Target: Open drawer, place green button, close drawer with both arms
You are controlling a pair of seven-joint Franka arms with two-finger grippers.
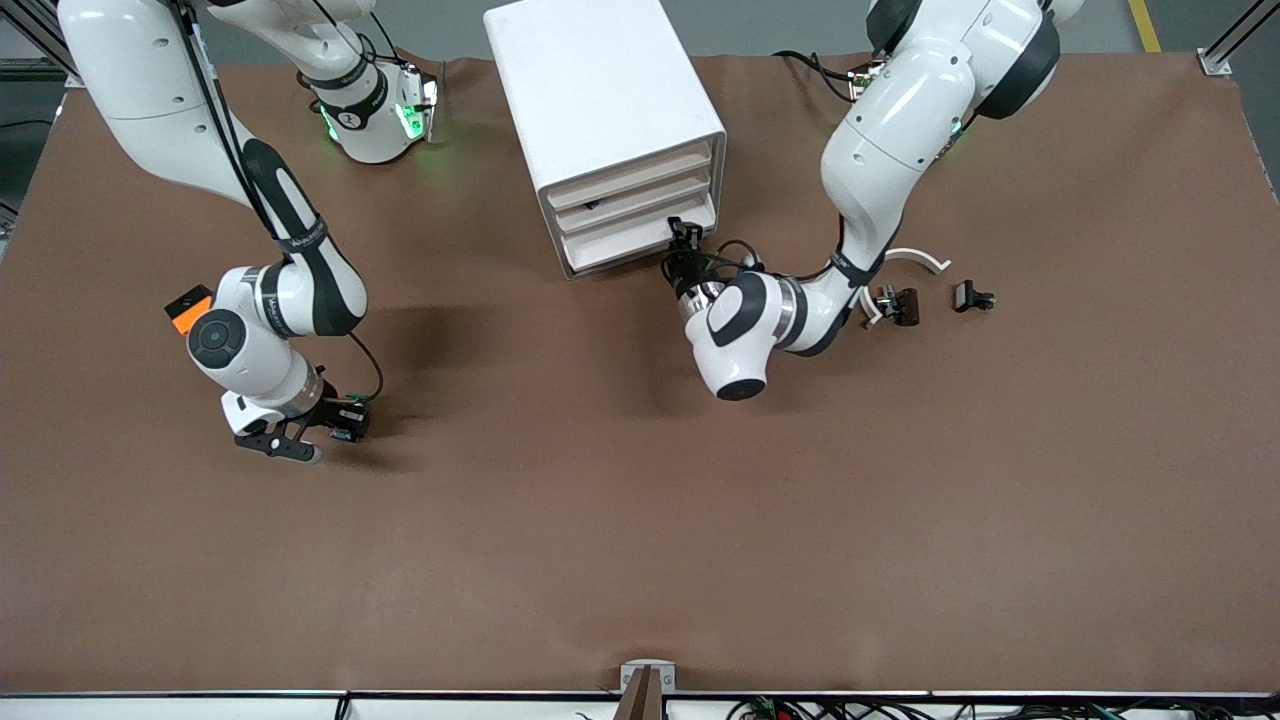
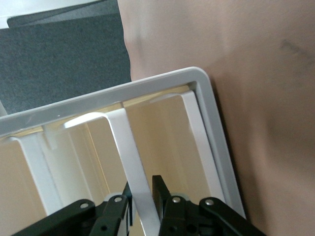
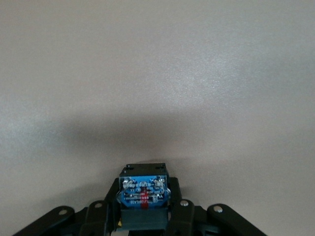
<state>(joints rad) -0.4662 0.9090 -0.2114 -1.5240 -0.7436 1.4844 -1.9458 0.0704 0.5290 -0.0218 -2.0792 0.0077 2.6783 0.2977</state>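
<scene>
L gripper [image 1: 686,236] at the cabinet [image 1: 600,110] near table's robot-side edge, fingers [image 2: 165,196] pinched on the white lip of the second-lowest drawer [image 1: 640,245]; drawer looks slightly open. R gripper [image 1: 345,425] low over table [image 1: 640,520] toward R arm's end, jaws closing on the button [image 3: 143,196], bluish base showing. Orange block [image 1: 186,310] beside R arm's wrist.

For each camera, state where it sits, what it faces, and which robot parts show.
Front: high across the table, facing both arms, the cabinet, left claw and right claw.
Left wrist: on the left arm, facing the drawer edge its claw pinches.
Right wrist: on the right arm, facing the table, its claw closing on the button.
Shared: front and left wrist both show the cabinet.
</scene>
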